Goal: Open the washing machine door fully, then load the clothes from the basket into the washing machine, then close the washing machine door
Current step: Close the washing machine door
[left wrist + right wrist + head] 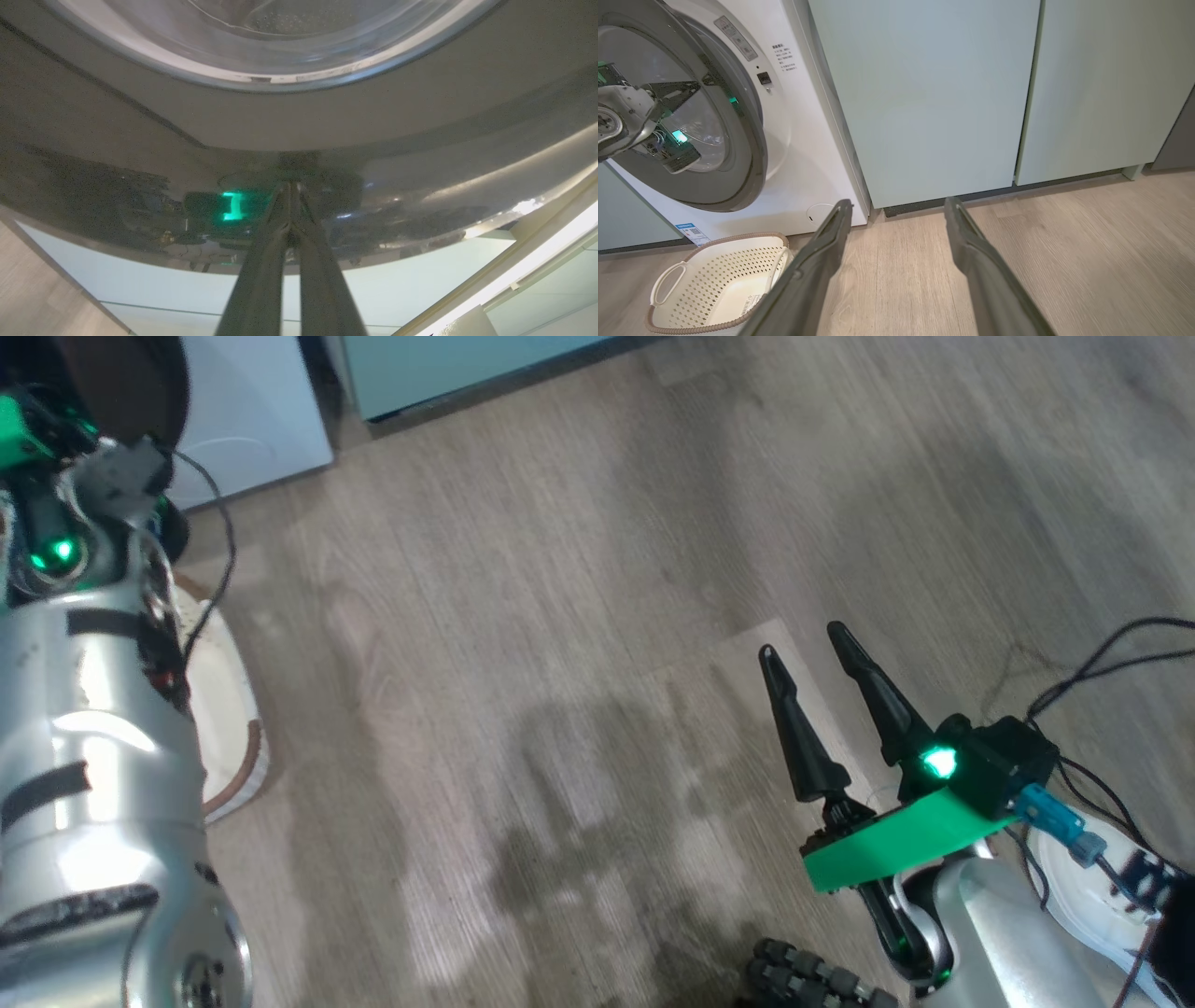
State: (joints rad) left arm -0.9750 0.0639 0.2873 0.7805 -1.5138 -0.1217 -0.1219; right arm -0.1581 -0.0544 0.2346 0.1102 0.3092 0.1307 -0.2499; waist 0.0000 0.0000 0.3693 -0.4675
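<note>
Door rim [327, 126] against tips of closed left gripper [290, 187]; right gripper [897, 201] wide apart, empty, right of basket [705, 280].

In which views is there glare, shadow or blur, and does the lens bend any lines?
Head view: a robot-shaped shadow on the floor, glare on the left forearm. Left wrist view: dim; the washing machine door has a glossy rim that mirrors a green light; the left gripper fingers are blurred. Right wrist view: evenly lit; the cabinet edges look straight.
</note>
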